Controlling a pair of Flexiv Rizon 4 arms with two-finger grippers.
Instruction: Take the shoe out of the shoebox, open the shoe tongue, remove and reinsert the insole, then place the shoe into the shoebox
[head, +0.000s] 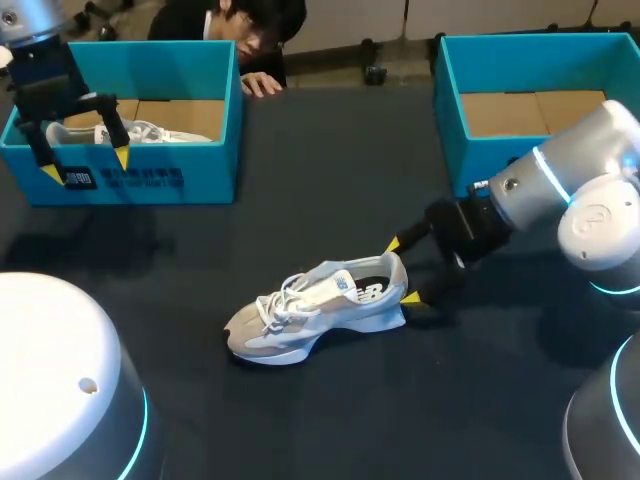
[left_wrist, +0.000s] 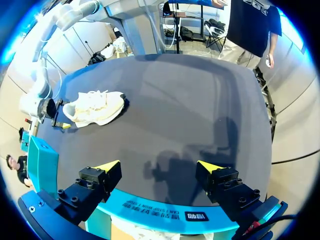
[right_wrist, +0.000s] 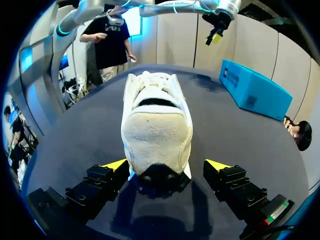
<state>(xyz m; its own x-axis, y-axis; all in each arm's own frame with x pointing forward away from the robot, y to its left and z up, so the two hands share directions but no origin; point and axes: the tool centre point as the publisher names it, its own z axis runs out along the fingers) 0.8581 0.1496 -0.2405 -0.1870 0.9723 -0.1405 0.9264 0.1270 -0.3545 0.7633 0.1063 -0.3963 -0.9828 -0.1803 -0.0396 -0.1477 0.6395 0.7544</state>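
A white and beige shoe stands upright on the dark table, toe to the left. My right gripper is open at its heel, one yellow tip on each side, neither touching. In the right wrist view the heel sits between the open fingers. My left gripper hangs open over the front wall of the left blue shoebox, which holds a second white shoe. From the left wrist, that gripper is above the box wall, with the shoe far ahead.
A second blue shoebox, with a brown cardboard floor, stands at the back right behind my right arm. A person's hand rests at the table's far edge beside the left box.
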